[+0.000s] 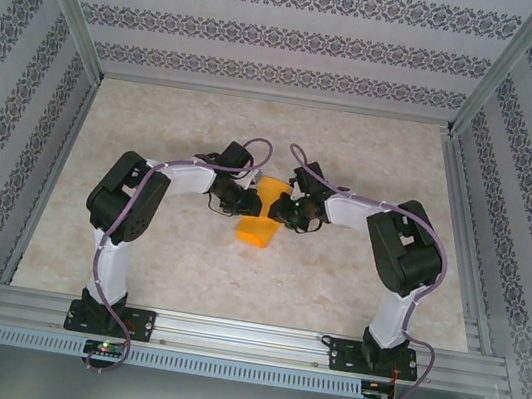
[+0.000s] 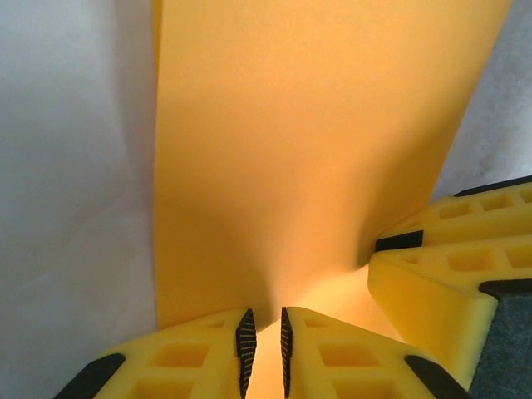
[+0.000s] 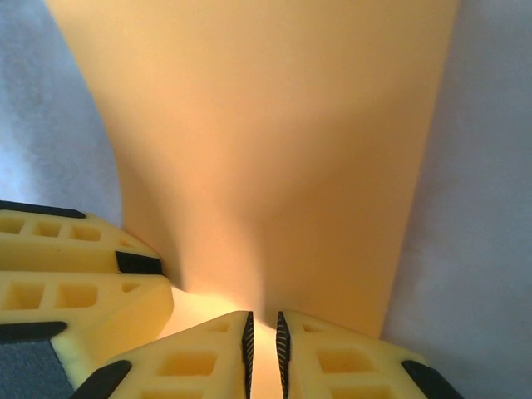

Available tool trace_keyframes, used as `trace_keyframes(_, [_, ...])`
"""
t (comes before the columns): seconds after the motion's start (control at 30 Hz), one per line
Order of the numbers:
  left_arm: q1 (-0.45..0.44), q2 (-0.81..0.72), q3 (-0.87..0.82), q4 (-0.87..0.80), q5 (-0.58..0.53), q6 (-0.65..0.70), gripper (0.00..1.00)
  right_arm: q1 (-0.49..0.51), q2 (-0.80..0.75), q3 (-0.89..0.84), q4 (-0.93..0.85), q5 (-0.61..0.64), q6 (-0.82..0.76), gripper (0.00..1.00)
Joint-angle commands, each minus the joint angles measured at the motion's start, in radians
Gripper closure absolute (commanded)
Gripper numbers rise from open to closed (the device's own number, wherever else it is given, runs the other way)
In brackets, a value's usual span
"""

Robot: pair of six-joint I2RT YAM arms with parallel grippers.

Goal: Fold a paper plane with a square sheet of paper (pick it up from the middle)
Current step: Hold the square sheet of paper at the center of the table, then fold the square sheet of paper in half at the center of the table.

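The left gripper (image 2: pixel 264 353) presses on the square sheet of paper (image 2: pixel 316 150) with its fingers a little apart. Only a thin gap is left between its two yellow fingers (image 2: pixel 191 362), and the orange-yellow paper is seen through that gap, under the black ribbed pads (image 2: pixel 246 349). The right gripper (image 3: pixel 262 353) is closing on the same sheet, with the paper seen between its own pads.

The sheet lies on the middle of the table (image 1: pixel 184 268). From above it is seen as a small orange shape, with one gripper at each side of it. Its near part looks brighter. Whether that part touches the table cannot be told.

In both wrist views the paper is seen going up and away from the fingers as a wide, plain strip with straight side edges. It is bent into a soft curve where the fingers press on it. The pale table is seen as a blur on both sides of it.

The two grippers are set just beside each other over the middle of the table. In the left wrist view, the yellow fingers of the right gripper are seen at the right, against the paper. In the right wrist view, the fingers of the left gripper are seen at the left, against the paper too.

The left arm (image 1: pixel 124 202) and the right arm (image 1: pixel 404 252) are fixed at the near edge of the table and are bent inward toward its middle. The table is closed in by patterned walls (image 1: pixel 271 38).
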Motion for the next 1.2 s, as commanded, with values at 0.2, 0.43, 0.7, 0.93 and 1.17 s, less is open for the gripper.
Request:
trace_keyframes(0.2, [-0.011, 0.091, -0.035, -0.105, -0.123, 0.036, 0.77, -0.049, -0.081, -0.08, -0.109, 0.089, -0.049, 0.84])
trace_keyframes(0.43, [-0.012, 0.084, -0.03, -0.112, -0.125, 0.038, 0.77, -0.012, -0.121, -0.018, -0.022, -0.008, 0.004, 0.86])
trace_keyframes(0.7, [-0.015, 0.088, -0.028, -0.115, -0.127, 0.042, 0.77, -0.029, 0.022, 0.078, -0.011, 0.0, -0.022, 0.9])
trace_keyframes(0.93, [-0.016, 0.089, -0.029, -0.127, -0.147, 0.055, 0.77, -0.072, 0.071, 0.091, -0.043, 0.047, -0.072, 0.92])
trace_keyframes(1.17, [-0.015, 0.096, -0.028, -0.147, -0.169, 0.075, 0.77, -0.138, 0.057, 0.062, -0.006, 0.087, -0.088, 0.92])
